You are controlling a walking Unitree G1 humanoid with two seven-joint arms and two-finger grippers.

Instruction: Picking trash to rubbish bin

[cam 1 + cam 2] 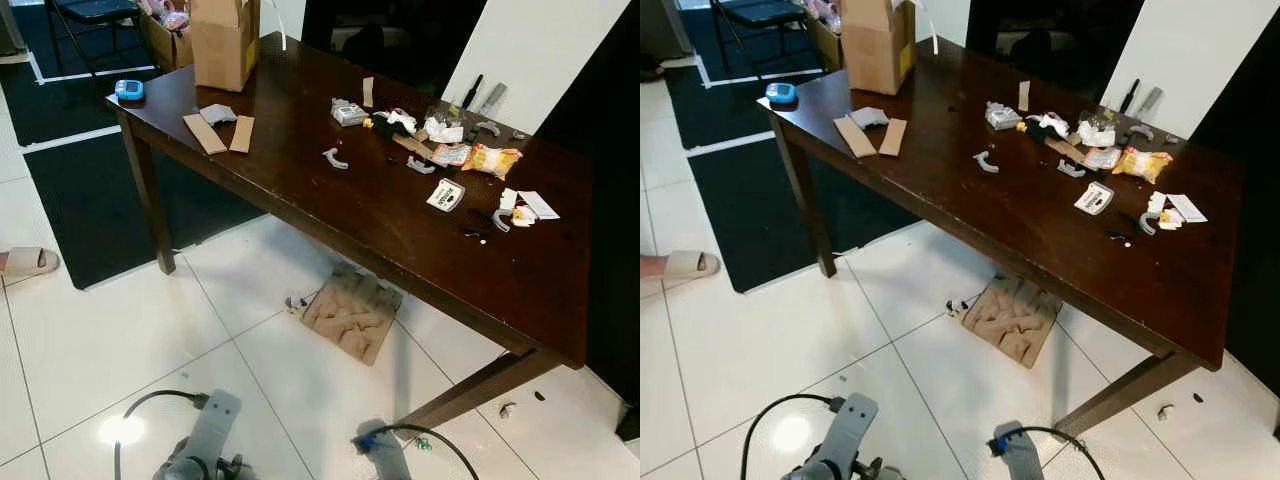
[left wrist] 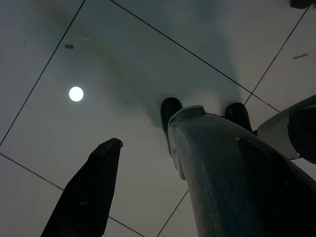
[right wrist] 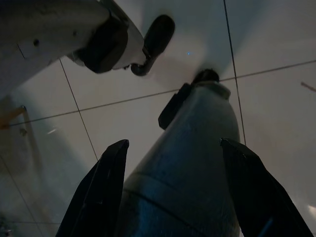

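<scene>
Trash lies scattered over a dark wooden table [image 1: 300, 190]: a yellow snack wrapper [image 1: 492, 158], crumpled white paper [image 1: 443, 131], a small white packet [image 1: 446, 195], paper scraps [image 1: 535, 205] and two cardboard strips [image 1: 205, 133]. Under the table, a moulded cardboard tray [image 1: 350, 312] rests on the tiled floor beside a small scrap [image 1: 295, 302]. Both arms hang low by my legs, left arm [image 1: 208, 430] and right arm [image 1: 385, 455], far from the table. The right gripper [image 3: 175, 143] is open and empty. One finger [image 2: 94, 187] of the left gripper stands well off to the side, with nothing held.
A cardboard box [image 1: 224, 40] and a blue device [image 1: 129, 89] sit at the table's far left end. Beyond lie a black mat [image 1: 90, 200], a chair [image 1: 90, 15] and a slipper [image 1: 28, 262]. White tiles stretch between me and the table.
</scene>
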